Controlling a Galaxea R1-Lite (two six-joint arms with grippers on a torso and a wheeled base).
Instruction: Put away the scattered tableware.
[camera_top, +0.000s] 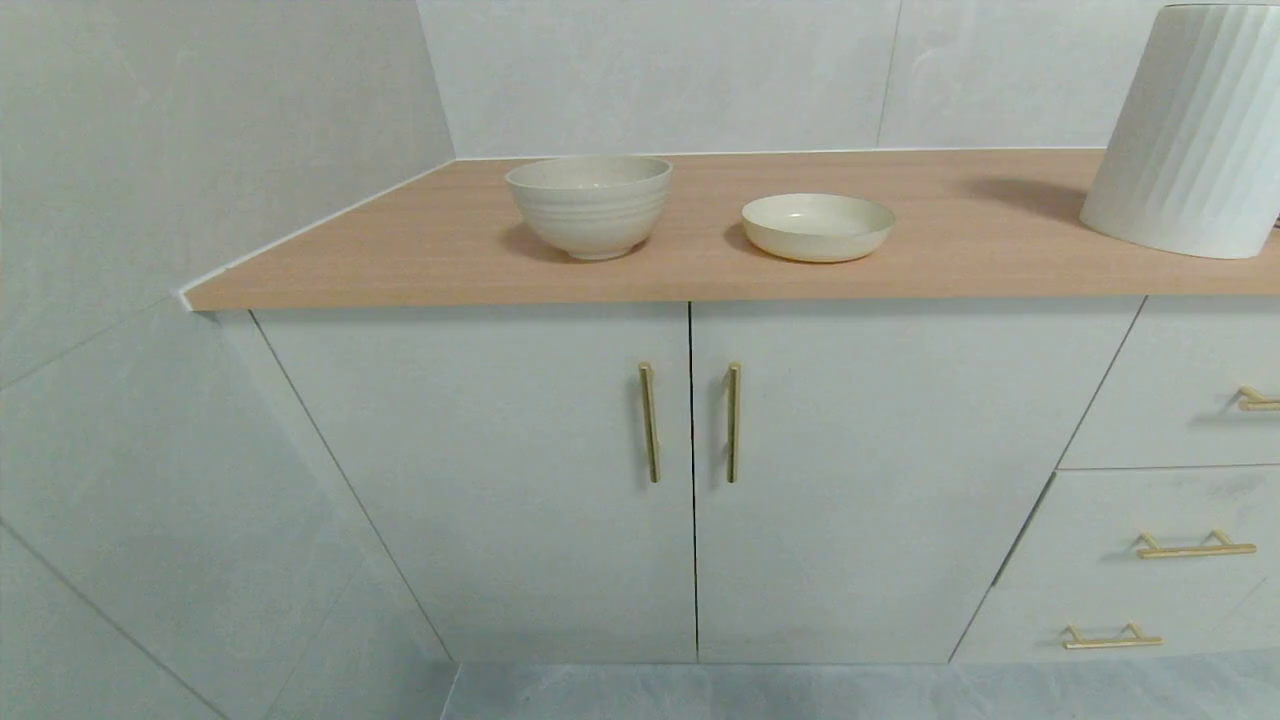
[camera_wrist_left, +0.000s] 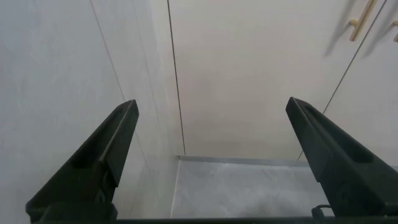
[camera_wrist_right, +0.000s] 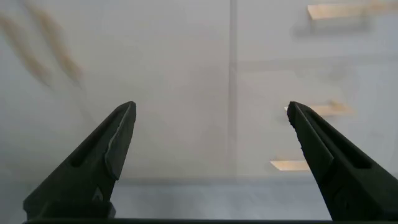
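The left gripper (camera_wrist_left: 211, 107) and right gripper (camera_wrist_right: 210, 109) hang spread wide and empty low before the cabinet (camera_top: 500, 480), while up on its countertop (camera_top: 400, 265) the ribbed bowl (camera_top: 590, 205) sits left-arm side and the shallow dish (camera_top: 818, 227) right-arm side.

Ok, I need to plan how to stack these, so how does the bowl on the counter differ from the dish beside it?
The bowl is deep with tall walls; the dish is shallow and low-rimmed. The bowl has raised bands around its outside, the dish is smooth. The bowl stands on a small foot, the dish sits flat. Both are cream, upright and apart on the wooden counter.
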